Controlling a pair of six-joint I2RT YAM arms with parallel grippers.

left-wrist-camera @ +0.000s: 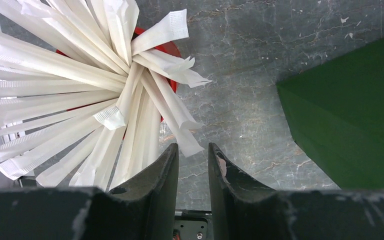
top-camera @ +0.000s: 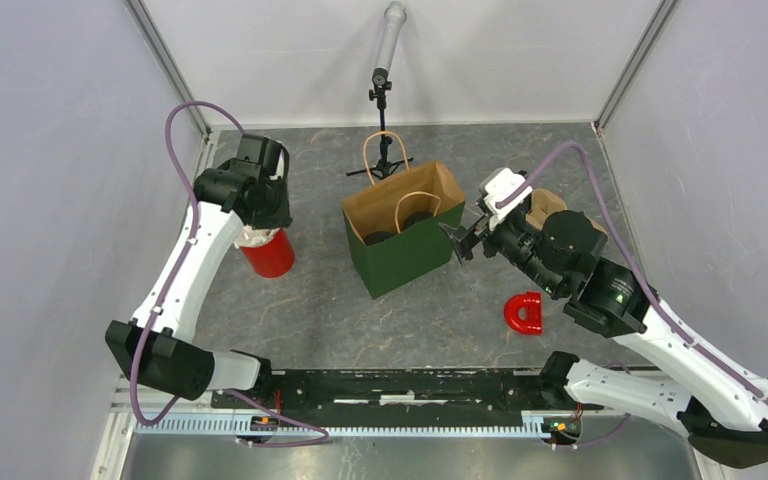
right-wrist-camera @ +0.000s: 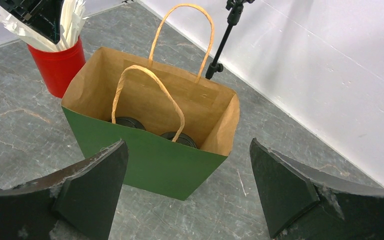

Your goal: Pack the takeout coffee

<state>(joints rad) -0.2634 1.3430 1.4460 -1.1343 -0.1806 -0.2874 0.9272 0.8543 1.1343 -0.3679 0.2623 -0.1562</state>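
- Takeout coffee (right-wrist-camera: 180, 138): inside the green paper bag (right-wrist-camera: 150, 165), low against its near wall. Only its round black lid shows, and the cup body is hidden by the bag
- A second black lid (right-wrist-camera: 130, 122) sits beside it in the same bag. The two look alike, and whether they touch cannot be told
- The bag stands upright and open-mouthed on the table (top-camera: 310, 310), both handles up
- Step in hand, as judged: the coffee is already in the bag, so the placing step looks complete. What is left of the task, if anything, cannot be read from these views
- Next move, as judged: the right arm needs to leave the bag without catching a handle or tipping the bag
- Right gripper (top-camera: 460, 243): just beside the right wall of the bag, at about rim height, pointed at the bag. Its fingers are spread wide and hold nothing. The arm reaches in from the right with the elbow raised
- Left gripper (left-wrist-camera: 192, 150): well left of the bag, pointed straight down over the red cup (top-camera: 270, 255) of white sticks (left-wrist-camera: 80, 95). Its fingers are close together with a narrow gap, the end of a white stick between them
- A brown cup carrier (top-camera: 545, 205) lies right of the bag, partly behind the right arm
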